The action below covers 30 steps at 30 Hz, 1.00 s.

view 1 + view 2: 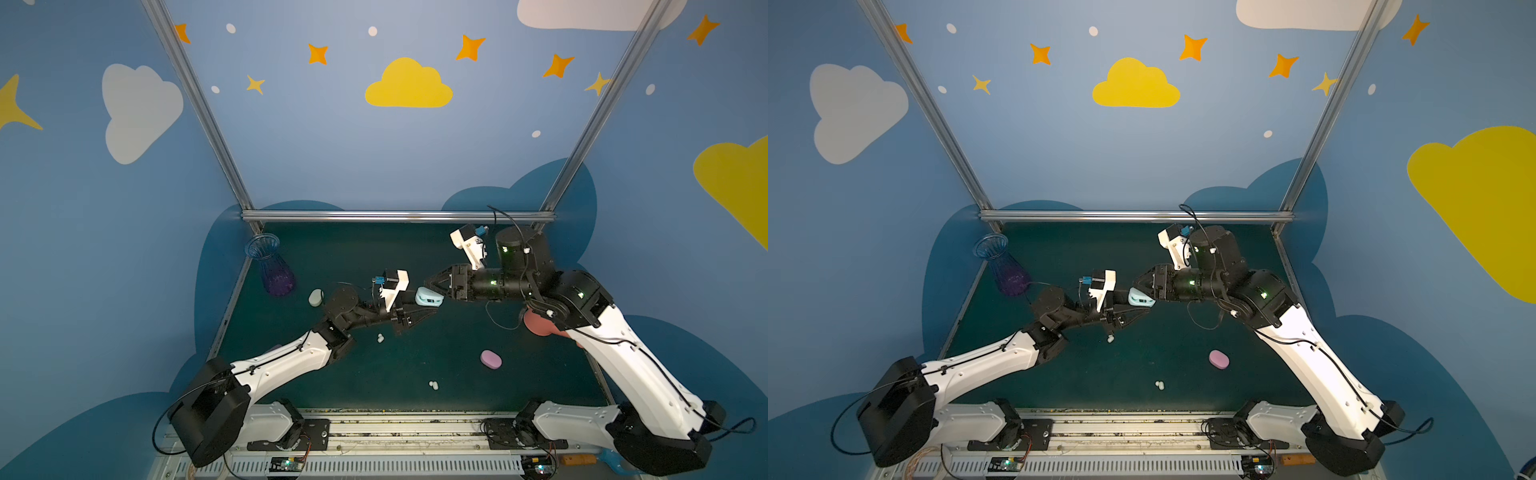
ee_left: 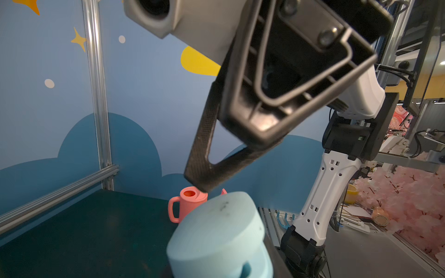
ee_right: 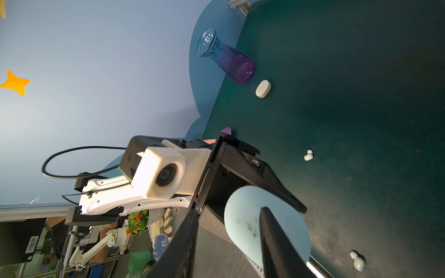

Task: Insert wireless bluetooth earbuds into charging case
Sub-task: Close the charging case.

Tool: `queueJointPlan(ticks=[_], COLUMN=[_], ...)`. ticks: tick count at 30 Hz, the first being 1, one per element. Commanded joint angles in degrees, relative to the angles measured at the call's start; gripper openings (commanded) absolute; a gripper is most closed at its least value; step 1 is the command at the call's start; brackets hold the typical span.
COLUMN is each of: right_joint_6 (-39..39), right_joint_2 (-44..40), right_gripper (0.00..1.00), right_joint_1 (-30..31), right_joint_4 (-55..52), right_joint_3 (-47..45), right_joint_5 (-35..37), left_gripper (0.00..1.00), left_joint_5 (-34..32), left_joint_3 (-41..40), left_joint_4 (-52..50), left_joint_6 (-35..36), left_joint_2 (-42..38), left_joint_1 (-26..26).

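While raised over the mat (image 1: 415, 257), pinches light-blue charging case (image 1: 429, 297) between fingers of left gripper (image 1: 432, 309), touches it with one finger of spread-open right gripper (image 1: 428, 286); earbuds (image 1: 380, 338) loose on mat, apart from case.

Vase (image 1: 272, 266) crowds the far left corner; near mat (image 1: 374, 374) lies open save scattered earbuds (image 1: 434, 385) and pink case (image 1: 491, 359).

Left arm (image 1: 282, 361) enters from 7 o'clock, right arm (image 1: 636, 365) from 5. Left gripper (image 1: 432, 311), pointing 3 o'clock, clamps the blue case (image 1: 429, 297); right gripper (image 1: 427, 284), pointing 9 o'clock, jaws apart, touches it.
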Motion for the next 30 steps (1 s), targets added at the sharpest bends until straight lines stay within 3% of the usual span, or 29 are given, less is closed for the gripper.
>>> queueJointPlan(ticks=[1, 13, 19, 25, 30], right_joint_6=[0.91, -1.84, -2.09, -1.0, -0.24], right_joint_2=[-0.57, 3.89, 4.97, 7.39, 9.81], right_gripper=[0.41, 0.41, 0.56, 0.66, 0.72], right_joint_1=[0.72, 3.17, 3.52, 3.28, 3.2], right_joint_4=[-1.28, -11.06, -19.4, -19.4, -20.08], right_joint_3=[-1.11, 4.25, 9.39, 9.18, 8.71], right_joint_5=[0.39, 4.57, 15.07, 11.42, 9.5], left_gripper=[0.16, 0.16, 0.16, 0.18, 0.18], left_joint_5=[-0.31, -0.65, -0.73, -1.17, -1.36], left_joint_3=[0.03, 0.24, 0.63, 1.5, 0.98], left_joint_4=[0.21, -0.95, -4.44, -11.35, -11.27], left_joint_6=[0.79, 1.28, 3.38, 8.25, 8.91], left_joint_2=[-1.23, -1.73, -1.0, -0.46, 0.18], left_joint_1=[0.04, 0.05, 0.04, 0.05, -0.04])
